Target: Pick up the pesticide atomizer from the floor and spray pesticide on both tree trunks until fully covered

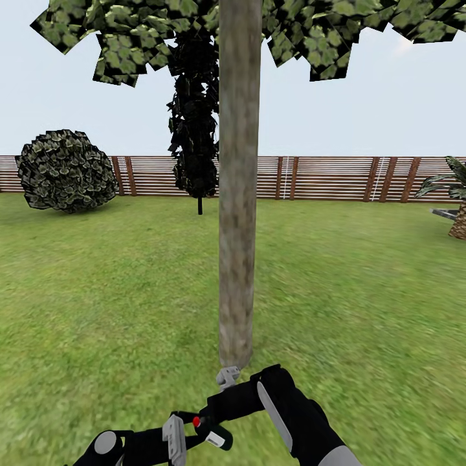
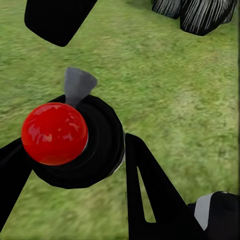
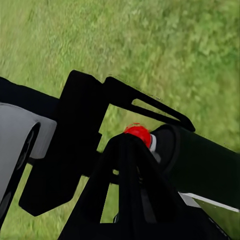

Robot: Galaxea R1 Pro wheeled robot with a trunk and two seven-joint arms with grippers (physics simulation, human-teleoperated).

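From the head camera, a tree trunk [image 1: 239, 188] rises straight out of the lawn [image 1: 97, 291], a slat fence [image 1: 323, 178] and a round bush [image 1: 65, 170] behind it. Low down, just short of the trunk's foot, the pesticide atomizer [image 1: 210, 427] (black, red cap) sits between both arms.

At the left wrist, the left claw [image 2: 75, 175] is clenched around the atomizer's black neck, red cap [image 2: 54, 133] facing the lens.

At the right wrist, the right claw [image 3: 135, 130] has its fingers together, their tips at the cap; whether it grips, I cannot tell.
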